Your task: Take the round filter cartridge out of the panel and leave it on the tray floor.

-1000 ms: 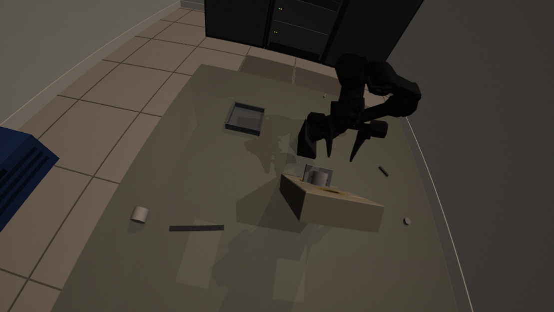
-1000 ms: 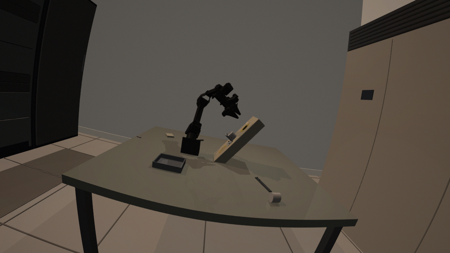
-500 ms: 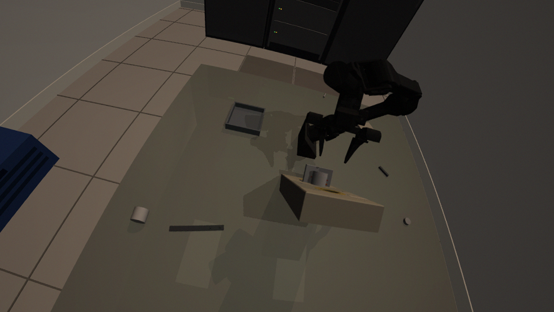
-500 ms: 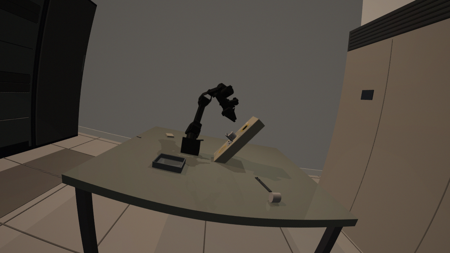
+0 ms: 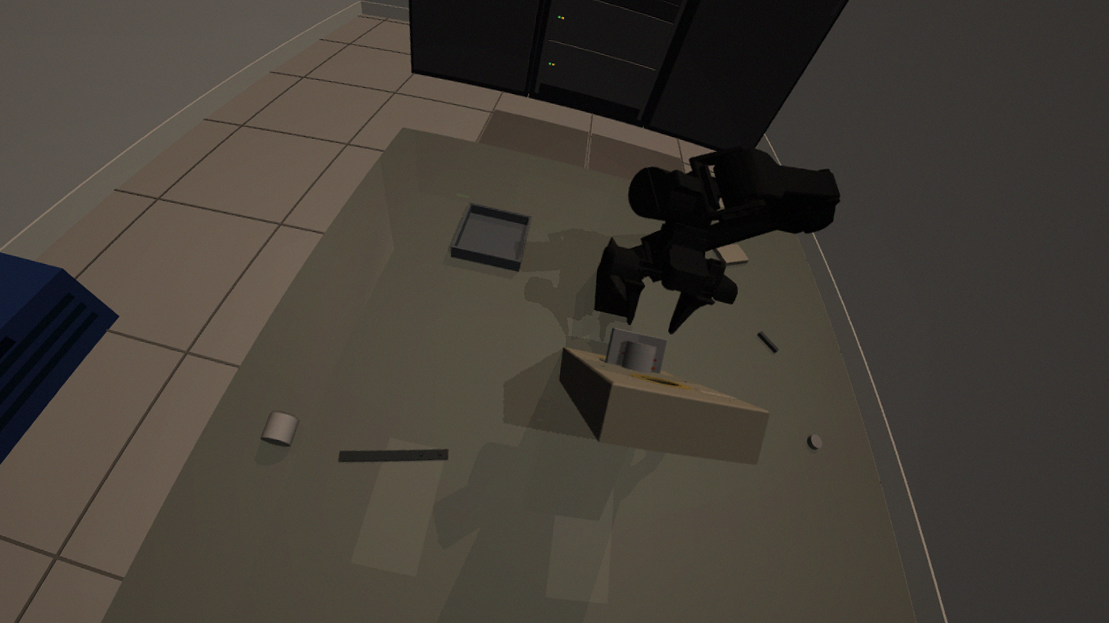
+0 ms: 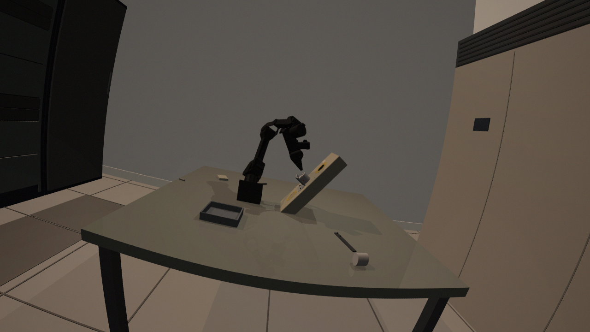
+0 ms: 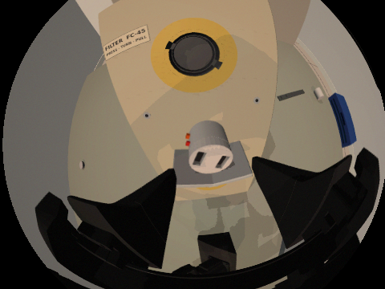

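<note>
The black gripper hangs with its fingers spread, holding nothing. Just below it, apart from the fingertips, the grey filter cartridge stands on a small grey plate on the tan service panel. The dark tray lies well off to its right.

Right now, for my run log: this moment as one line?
cartridge: out of socket, on small shelf on panel | end effector: open, above it | tray: no cartridge
</note>
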Robot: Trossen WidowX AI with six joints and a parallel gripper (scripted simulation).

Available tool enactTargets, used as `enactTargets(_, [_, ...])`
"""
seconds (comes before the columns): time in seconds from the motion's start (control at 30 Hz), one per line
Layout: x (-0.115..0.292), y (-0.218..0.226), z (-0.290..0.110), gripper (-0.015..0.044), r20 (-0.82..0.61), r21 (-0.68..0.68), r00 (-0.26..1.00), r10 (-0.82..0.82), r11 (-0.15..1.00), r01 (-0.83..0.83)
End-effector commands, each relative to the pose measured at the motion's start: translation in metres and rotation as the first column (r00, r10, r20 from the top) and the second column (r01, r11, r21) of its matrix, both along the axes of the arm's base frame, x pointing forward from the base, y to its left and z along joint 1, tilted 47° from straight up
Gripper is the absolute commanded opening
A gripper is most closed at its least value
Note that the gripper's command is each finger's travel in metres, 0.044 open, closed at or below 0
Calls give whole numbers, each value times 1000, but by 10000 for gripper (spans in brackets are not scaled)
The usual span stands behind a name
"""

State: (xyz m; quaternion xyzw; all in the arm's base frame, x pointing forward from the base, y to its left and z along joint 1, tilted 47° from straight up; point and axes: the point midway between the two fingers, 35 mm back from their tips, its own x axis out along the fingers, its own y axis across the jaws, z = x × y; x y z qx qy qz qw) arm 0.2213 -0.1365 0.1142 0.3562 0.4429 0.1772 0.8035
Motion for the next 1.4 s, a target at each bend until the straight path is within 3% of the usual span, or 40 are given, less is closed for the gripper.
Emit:
enactTargets(0.0, [2,6,-6,305,-8,0,1000,9,1000,-9])
enactTargets(0.9, [23,31,-28,305,-4,2,1000,10,1000,-10])
enactTargets(1.0, [22,27,-26,226,-3,-7,1000,13,1000,-13])
enactTargets(1.27, [22,27,-26,173,-3,-7,1000,13,1000,-13])
enactTargets(1.37, [22,27,-26,94,-3,-7,1000,13,1000,-13])
